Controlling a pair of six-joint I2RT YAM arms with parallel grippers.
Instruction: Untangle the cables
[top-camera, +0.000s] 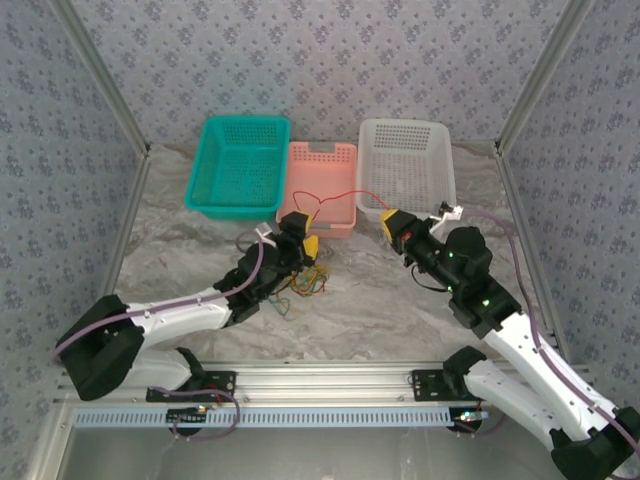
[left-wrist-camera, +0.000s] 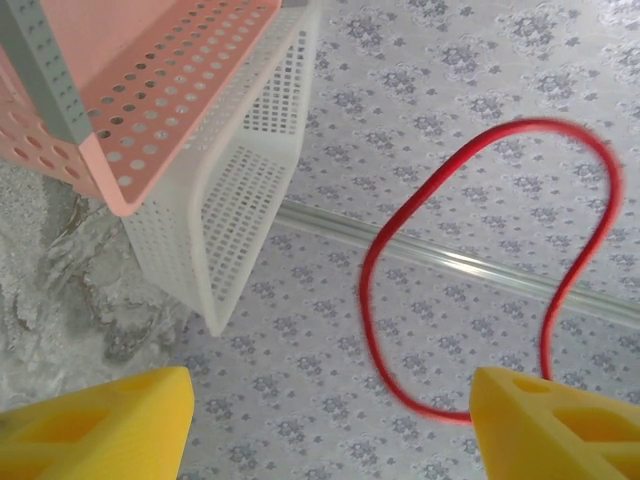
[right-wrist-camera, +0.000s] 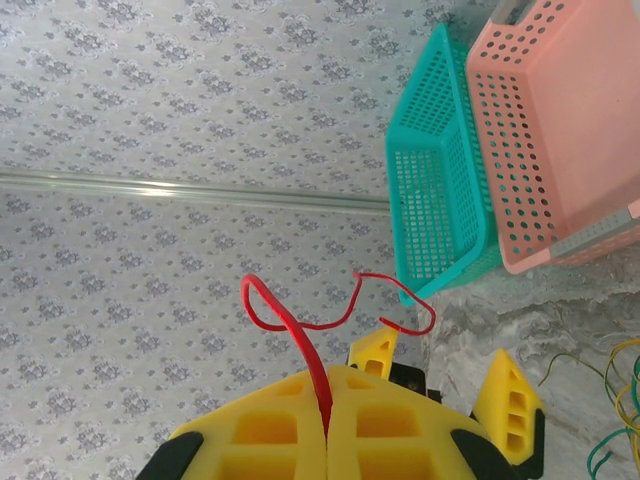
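Red cable (left-wrist-camera: 365, 295): thin and glossy; it hangs in the air in a loose curve between the two end effectors, in front of the pink basket (top-camera: 322, 170).
Other cables (top-camera: 305, 280): yellow and green, a small tangle on the desk (top-camera: 380, 310) just beside the left end effector (top-camera: 303, 243).
Right end effector (right-wrist-camera: 327, 385): closed, pinching the red cable.
Left end effector: wide; the red cable reaches the edge of one finger.
Top view: shows the tangle.
Left wrist view: shows the red loop closely.
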